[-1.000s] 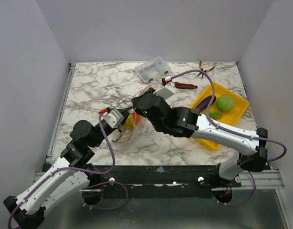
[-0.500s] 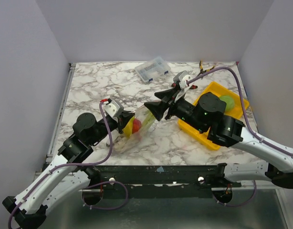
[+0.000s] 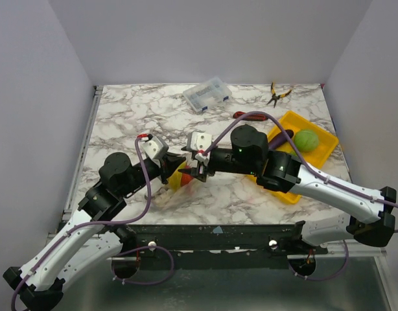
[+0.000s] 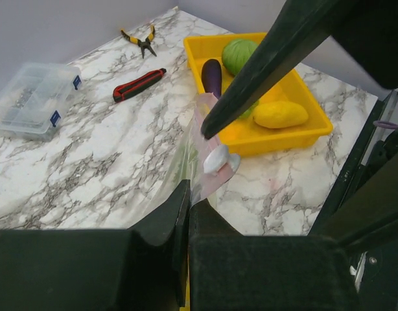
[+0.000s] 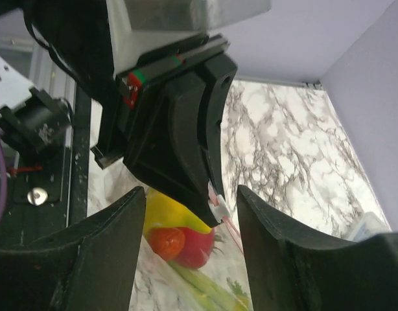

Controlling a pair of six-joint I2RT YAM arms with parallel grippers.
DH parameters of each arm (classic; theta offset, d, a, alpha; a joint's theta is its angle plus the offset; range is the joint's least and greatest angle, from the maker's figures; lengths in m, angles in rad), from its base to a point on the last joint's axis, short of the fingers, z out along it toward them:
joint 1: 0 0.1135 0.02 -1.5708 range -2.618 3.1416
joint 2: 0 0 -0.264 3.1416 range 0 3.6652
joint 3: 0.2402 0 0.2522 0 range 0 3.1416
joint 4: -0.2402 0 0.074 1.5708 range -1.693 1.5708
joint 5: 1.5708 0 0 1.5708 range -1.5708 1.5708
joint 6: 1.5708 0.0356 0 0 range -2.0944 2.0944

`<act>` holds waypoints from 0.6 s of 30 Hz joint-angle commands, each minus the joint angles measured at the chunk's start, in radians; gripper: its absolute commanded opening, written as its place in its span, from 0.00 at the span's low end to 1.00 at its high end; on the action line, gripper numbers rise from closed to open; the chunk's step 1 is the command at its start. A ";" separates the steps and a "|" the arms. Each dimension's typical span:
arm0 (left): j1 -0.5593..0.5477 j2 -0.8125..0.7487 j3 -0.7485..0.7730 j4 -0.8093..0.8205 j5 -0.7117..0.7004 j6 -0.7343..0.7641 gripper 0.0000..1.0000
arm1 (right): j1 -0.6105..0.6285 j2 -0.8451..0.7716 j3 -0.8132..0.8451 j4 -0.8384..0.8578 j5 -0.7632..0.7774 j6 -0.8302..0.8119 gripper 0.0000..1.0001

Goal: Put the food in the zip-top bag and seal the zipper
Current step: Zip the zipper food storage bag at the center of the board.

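Left wrist: left claw (image 4: 187, 197) pinches zipper (image 4: 208, 150); right claw (image 5: 186, 195) agape nearby.

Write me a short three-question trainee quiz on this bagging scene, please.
1. True or false: the purple plastic eggplant lies in the yellow rectangular plastic tray.
2. The right arm's jaws are: A) shut on the eggplant; B) open; C) out of view.
3. What do the left arm's shut jaws pinch?
Key: 1 true; 2 B; 3 the pink-red zipper edge of the clear floppy zip-top bag.
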 commanded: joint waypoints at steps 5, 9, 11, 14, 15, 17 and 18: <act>0.006 -0.024 0.000 0.055 0.043 -0.005 0.00 | -0.001 0.026 -0.016 -0.026 -0.033 -0.124 0.51; 0.006 -0.024 0.000 0.059 0.060 -0.001 0.00 | -0.005 0.003 -0.050 0.000 -0.030 -0.119 0.35; 0.006 -0.025 -0.002 0.059 0.068 0.000 0.00 | -0.008 -0.007 -0.064 0.009 -0.021 -0.118 0.34; 0.006 -0.029 -0.002 0.062 0.074 0.003 0.00 | -0.011 -0.020 -0.083 0.028 0.017 -0.118 0.40; 0.005 -0.032 -0.006 0.064 0.078 0.006 0.00 | -0.011 -0.025 -0.090 0.038 0.025 -0.120 0.41; 0.006 -0.034 -0.007 0.067 0.085 0.008 0.00 | -0.013 -0.032 -0.100 0.051 0.036 -0.118 0.42; 0.006 -0.033 -0.007 0.069 0.089 0.008 0.00 | -0.014 -0.035 -0.101 0.056 0.034 -0.118 0.42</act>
